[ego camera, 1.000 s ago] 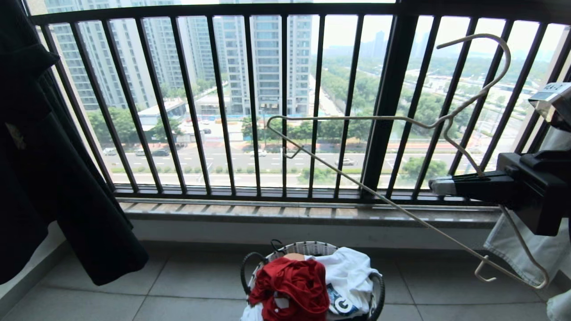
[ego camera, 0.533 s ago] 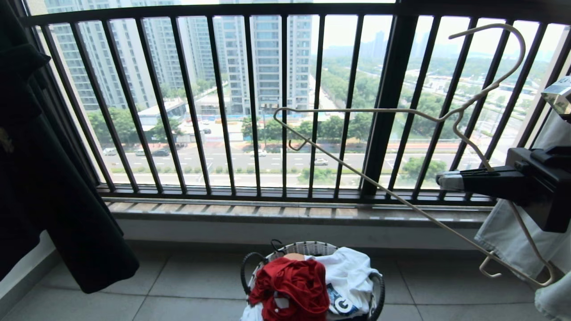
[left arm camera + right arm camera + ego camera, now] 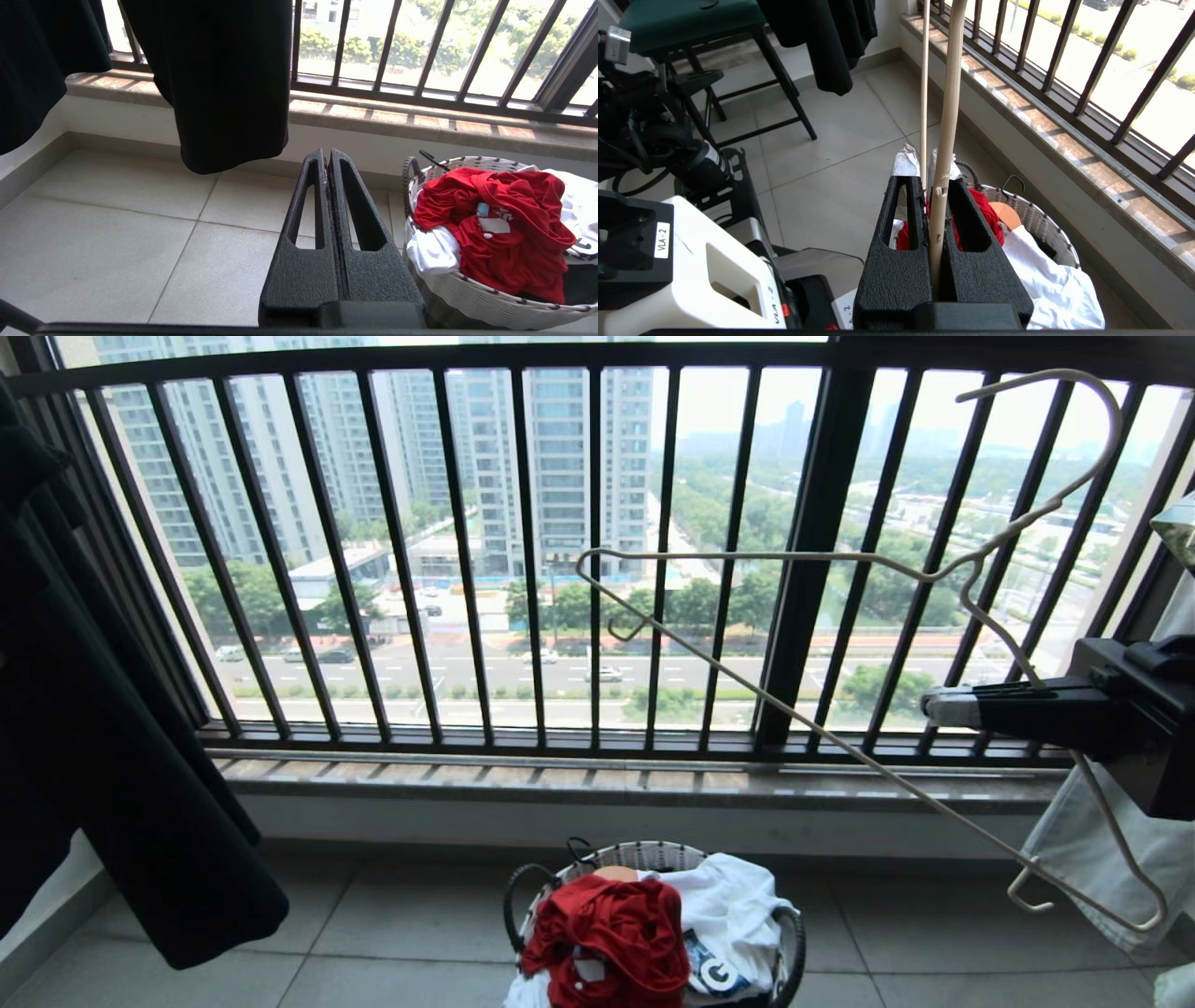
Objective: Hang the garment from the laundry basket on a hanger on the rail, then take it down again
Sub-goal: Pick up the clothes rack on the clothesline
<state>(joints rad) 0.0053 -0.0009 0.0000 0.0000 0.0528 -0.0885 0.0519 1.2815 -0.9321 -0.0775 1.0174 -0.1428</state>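
The red garment (image 3: 607, 933) lies crumpled on top of the laundry basket (image 3: 644, 854) on the floor, low in the middle of the head view. My right gripper (image 3: 938, 707) is at the right, above and right of the basket, shut on the thin off-white hanger (image 3: 747, 556), which it holds up tilted in front of the railing with no garment on it. In the right wrist view the hanger wire (image 3: 945, 116) runs between the shut fingers (image 3: 906, 165), with the garment (image 3: 985, 210) below. My left gripper (image 3: 327, 154) is shut and empty, held up above the floor, left of the basket (image 3: 467, 289). The rail is out of view.
A black railing (image 3: 812, 523) with vertical bars and a stone sill closes off the far side. A dark garment (image 3: 112, 756) hangs at the left. A white shirt (image 3: 738, 896) shares the basket. A pale grey garment (image 3: 1102, 859) hangs at the right. A stool (image 3: 714, 28) stands behind.
My right gripper has carried the hanger a little up and to the right. The dark garment at the left has swung slightly. The basket and the red garment have not moved.
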